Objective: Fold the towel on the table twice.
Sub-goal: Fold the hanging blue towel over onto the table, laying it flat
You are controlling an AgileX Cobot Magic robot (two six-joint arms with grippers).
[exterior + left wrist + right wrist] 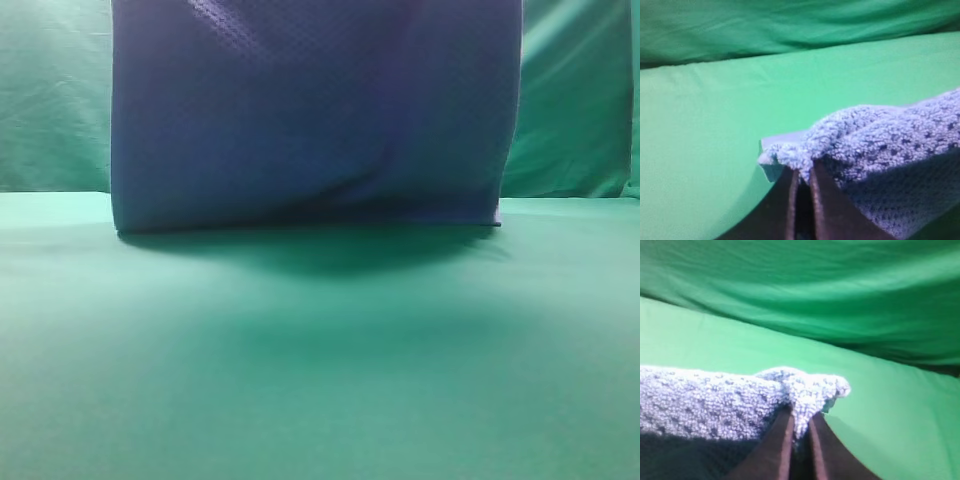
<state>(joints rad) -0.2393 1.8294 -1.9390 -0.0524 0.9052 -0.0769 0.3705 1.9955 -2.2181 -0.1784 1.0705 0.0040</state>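
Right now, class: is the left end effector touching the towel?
Touching. The left wrist view shows the left end effector shut on the towel, its two dark fingers pinching a bunched corner of the fabric between them.

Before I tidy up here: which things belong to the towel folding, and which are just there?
In use:
- blue-grey waffle-weave towel
- smooth bright green table
- left gripper, shut on towel
- right gripper, shut on towel

Just there:
- wrinkled green backdrop curtain

Wrinkled green backdrop curtain (pixel 575 110) behind, w/ creases, prob. hanging loosely.
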